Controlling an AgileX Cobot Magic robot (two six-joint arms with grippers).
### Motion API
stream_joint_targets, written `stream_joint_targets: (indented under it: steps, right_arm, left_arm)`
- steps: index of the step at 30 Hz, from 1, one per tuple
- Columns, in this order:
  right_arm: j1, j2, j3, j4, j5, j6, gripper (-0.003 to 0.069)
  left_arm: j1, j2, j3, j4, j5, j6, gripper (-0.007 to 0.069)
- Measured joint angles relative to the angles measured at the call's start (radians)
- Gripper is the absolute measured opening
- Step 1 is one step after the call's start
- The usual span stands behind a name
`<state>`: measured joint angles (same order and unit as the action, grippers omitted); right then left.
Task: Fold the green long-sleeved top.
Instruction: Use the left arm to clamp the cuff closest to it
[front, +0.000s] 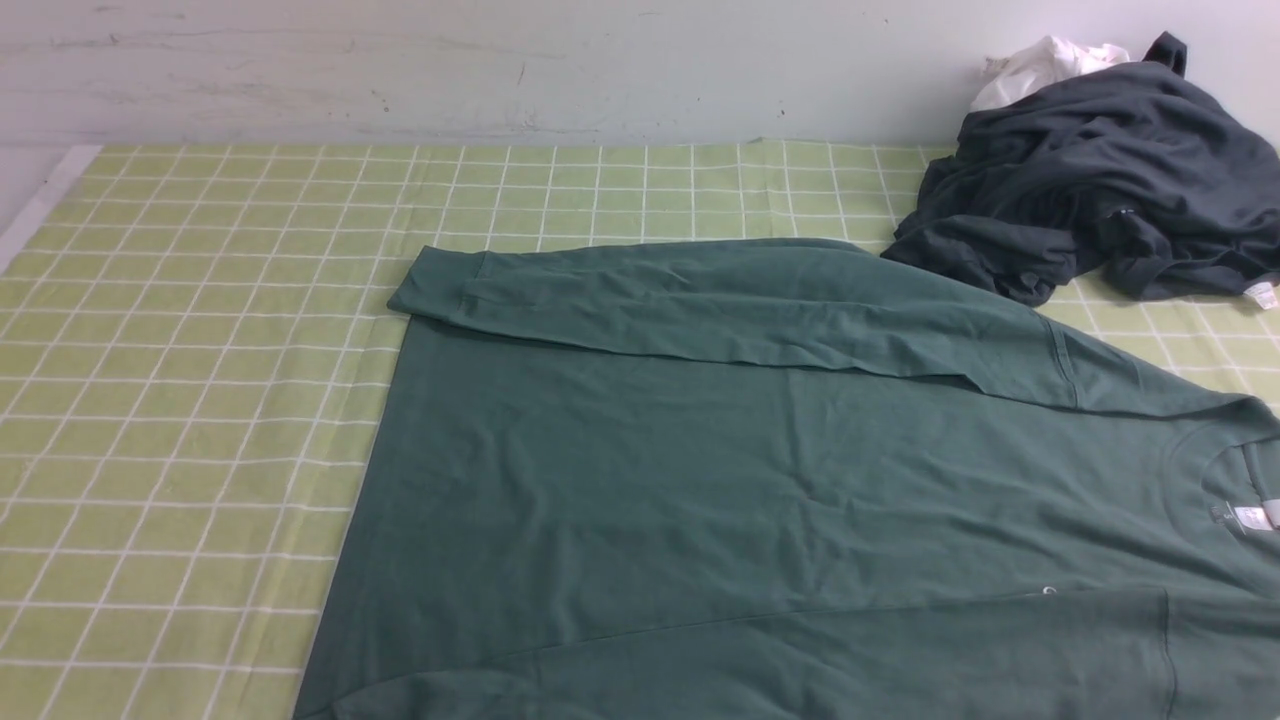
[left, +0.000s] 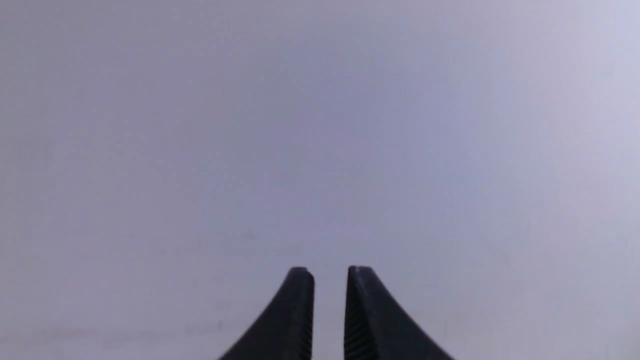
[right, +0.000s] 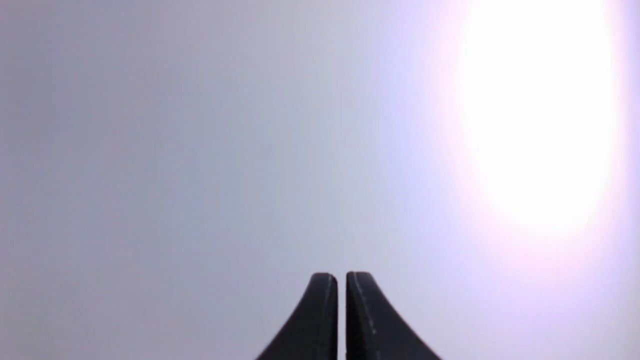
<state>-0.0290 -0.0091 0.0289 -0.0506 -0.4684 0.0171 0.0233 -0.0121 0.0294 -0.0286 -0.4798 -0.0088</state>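
The green long-sleeved top (front: 760, 480) lies flat on the checked cloth, with its neck and small white label (front: 1250, 517) at the right edge. Its far sleeve (front: 700, 305) is folded across the body, with the cuff pointing left. The near sleeve lies along the bottom edge. Neither gripper shows in the front view. My left gripper (left: 330, 270) faces a plain pale surface, its jaws a narrow gap apart and empty. My right gripper (right: 341, 274) faces a similar pale surface with a bright glare, its jaws almost touching and empty.
A dark charcoal-grey garment (front: 1100, 190) lies crumpled at the back right, close to the top's far shoulder, with a small white garment (front: 1045, 62) behind it. The yellow-green checked cloth (front: 200, 350) covers the table. A pale wall (front: 500, 60) runs along the back.
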Motion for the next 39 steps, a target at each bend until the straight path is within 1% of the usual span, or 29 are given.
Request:
stream_joint_targets:
  steps: [2,3,4,5,7,8,9,11,12,15,16,17,18,19,20,21,23,25,26,27,28,29,32,34,36,37,39]
  right_arm:
    - [0.0,0.0,0.0,0.001,-0.092,0.037,0.0025]
    - [0.0,0.0,0.0,0.002,-0.148,0.076,0.0025]
    - [0.0,0.0,0.0,0.002,-0.168,0.093,0.0025]
    - [0.0,0.0,-0.002,-0.003,-0.207,0.129,0.0025]
    - [0.0,0.0,-0.018,-0.013,-0.209,0.146,0.0025]
    - [0.0,0.002,-0.057,-0.028,-0.184,0.15,0.0025]
    - [0.0,0.02,-0.139,-0.053,-0.131,0.153,0.0019]
    - [0.0,0.06,-0.224,-0.078,-0.066,0.157,0.0008]
    - [0.0,0.106,-0.284,-0.095,-0.013,0.163,0.0]
    - [0.0,0.254,-0.434,-0.148,0.168,0.167,-0.0008]
    - [0.0,0.296,-0.467,-0.154,0.235,0.168,-0.0008]
    - [0.0,0.347,-0.492,-0.158,0.307,0.172,-0.0008]
    - [0.0,0.367,-0.496,-0.157,0.321,0.173,-0.0008]
    - [0.0,0.439,-0.515,-0.156,0.449,0.188,-0.0008]
    - [0.0,0.464,-0.517,-0.151,0.518,0.199,-0.0008]
    - [0.0,0.512,-0.519,-0.138,0.61,0.213,-0.0008]
    - [0.0,0.591,-0.519,-0.083,0.793,0.242,-0.0008]
    - [0.0,0.662,-0.519,0.0,0.955,0.239,-0.0008]
    - [0.002,0.702,-0.519,0.043,1.022,0.209,-0.0008]
    - [0.002,0.718,-0.519,0.051,1.034,0.2,-0.0008]
    - [0.022,0.778,-0.519,0.119,1.108,0.112,-0.0008]
    - [0.043,0.813,-0.519,0.164,1.133,0.043,-0.0008]
    - [0.131,0.884,-0.519,0.295,1.143,-0.171,-0.0008]
    - [0.178,0.911,-0.521,0.366,1.136,-0.308,-0.0008]
    - [0.234,0.937,-0.522,0.426,1.117,-0.45,-0.0008]
    - [0.238,0.941,-0.522,0.43,1.115,-0.461,-0.0008]
    - [0.279,0.959,-0.522,0.47,1.083,-0.565,-0.0008]
  left_arm:
    - [0.0,0.0,0.0,0.0,-0.095,-0.065,0.009]
    - [0.0,0.0,-0.003,0.002,-0.177,-0.13,0.009]
    - [0.0,0.0,-0.008,0.004,-0.186,-0.153,0.009]
    - [0.0,0.007,-0.051,0.023,-0.185,-0.206,0.009]
    - [0.0,0.027,-0.123,0.047,-0.156,-0.235,0.009]
    - [0.0,0.065,-0.206,0.087,-0.104,-0.248,0.0085]
    - [0.0,0.116,-0.314,0.137,-0.02,-0.259,0.0069]
    - [0.0,0.179,-0.44,0.188,0.081,-0.271,0.0048]
    - [0.0,0.238,-0.514,0.219,0.176,-0.292,0.0027]
    - [0.0,0.395,-0.676,0.248,0.423,-0.36,-0.0002]
    - [0.0,0.437,-0.702,0.251,0.48,-0.374,-0.0004]
    - [0.0,0.489,-0.714,0.251,0.563,-0.391,-0.0004]
    - [0.0,0.499,-0.715,0.251,0.575,-0.396,-0.0004]
    - [0.0,0.581,-0.716,0.244,0.688,-0.416,-0.0004]
    - [0.0,0.621,-0.715,0.231,0.735,-0.42,-0.0004]
    - [0.0,0.669,-0.71,0.21,0.815,-0.42,-0.0004]
    - [-0.009,0.773,-0.698,0.146,1.009,-0.356,-0.0003]
    - [-0.032,0.856,-0.696,0.071,1.162,-0.242,-0.0001]
    - [-0.049,0.902,-0.695,0.019,1.229,-0.173,-0.0001]
    - [-0.056,0.912,-0.695,0.009,1.252,-0.146,-0.0001]
    - [-0.076,0.988,-0.695,-0.078,1.318,-0.051,-0.0001]
    - [-0.086,1.035,-0.695,-0.131,1.339,-0.003,-0.0001]
    - [-0.096,1.166,-0.695,-0.232,1.338,0.095,-0.0001]
    - [-0.096,1.23,-0.695,-0.25,1.314,0.121,0.0001]
    - [-0.096,1.31,-0.697,-0.257,1.296,0.139,0.0022]
    - [-0.096,1.317,-0.697,-0.257,1.295,0.14,0.0022]
    - [-0.096,1.394,-0.697,-0.262,1.294,0.15,0.0071]
